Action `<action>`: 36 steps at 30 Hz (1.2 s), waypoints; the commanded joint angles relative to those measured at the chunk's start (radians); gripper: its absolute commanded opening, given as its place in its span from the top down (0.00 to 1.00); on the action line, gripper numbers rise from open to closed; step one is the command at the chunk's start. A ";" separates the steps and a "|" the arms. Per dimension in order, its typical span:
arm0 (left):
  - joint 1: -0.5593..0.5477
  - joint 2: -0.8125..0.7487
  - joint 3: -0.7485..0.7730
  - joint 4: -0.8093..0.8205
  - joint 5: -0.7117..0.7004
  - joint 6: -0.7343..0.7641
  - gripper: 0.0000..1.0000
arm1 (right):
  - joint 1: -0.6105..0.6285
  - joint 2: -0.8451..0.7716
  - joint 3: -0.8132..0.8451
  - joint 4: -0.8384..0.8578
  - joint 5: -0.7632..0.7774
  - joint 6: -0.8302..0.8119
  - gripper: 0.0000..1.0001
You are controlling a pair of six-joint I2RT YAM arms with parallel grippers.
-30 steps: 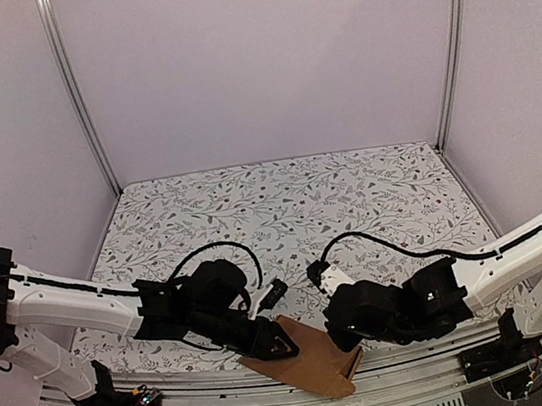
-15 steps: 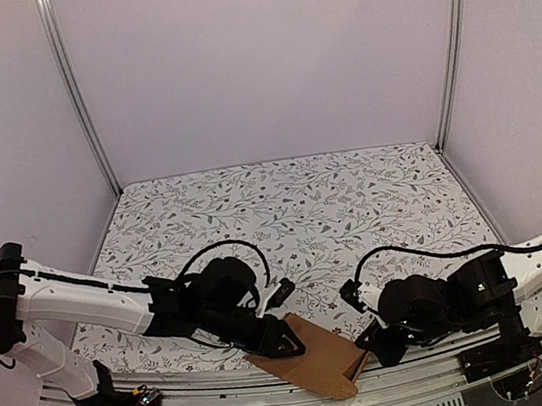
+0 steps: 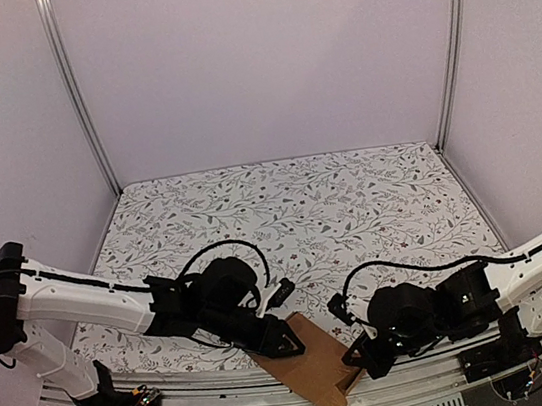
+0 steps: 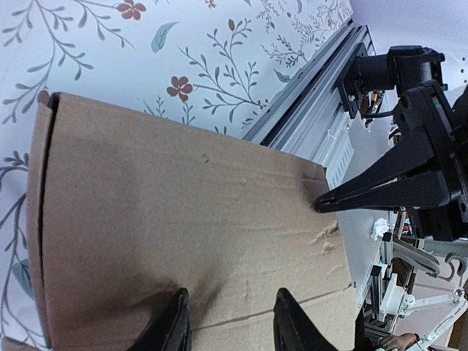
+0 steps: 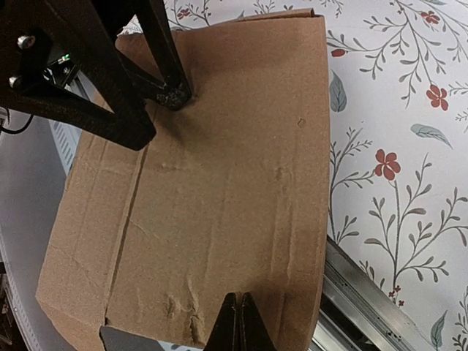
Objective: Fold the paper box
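The paper box (image 3: 314, 367) lies as a flattened, creased brown carton at the near edge of the table (image 3: 350, 192). Its near corner overhangs the metal rail (image 5: 362, 292). A flap stands apart from the panel at the near right corner.

The left gripper (image 4: 232, 325) rests on the box's far-left part with its jaws moderately apart, both fingertips down on the top panel. The right gripper (image 5: 238, 322) has its jaws closed together, tips at the box's right edge. No cardboard is seen between them.

Step in hand, as judged: pinning the sheet and addressing one edge before the first fold or opening.

Next move, as judged:
- The left gripper holds the panel down.
- The right gripper gets under or onto the edge.
- The lift runs along a crease without pushing the box farther over the rail.
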 commanded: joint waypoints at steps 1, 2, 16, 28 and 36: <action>0.008 0.020 -0.012 -0.079 -0.033 0.016 0.61 | 0.009 -0.030 -0.017 -0.015 0.010 0.017 1.00; 0.009 0.019 -0.012 -0.079 -0.034 0.016 0.61 | 0.008 -0.049 -0.017 -0.029 0.011 0.012 1.00; 0.010 0.030 -0.002 -0.078 -0.035 0.017 0.61 | 0.009 -0.220 -0.025 -0.191 -0.205 -0.010 1.00; 0.010 0.025 -0.008 -0.078 -0.039 0.010 0.62 | 0.009 -0.015 0.014 -0.016 -0.149 -0.021 1.00; 0.010 0.015 -0.017 -0.073 -0.044 0.008 0.62 | 0.010 0.070 0.043 0.017 -0.016 -0.008 1.00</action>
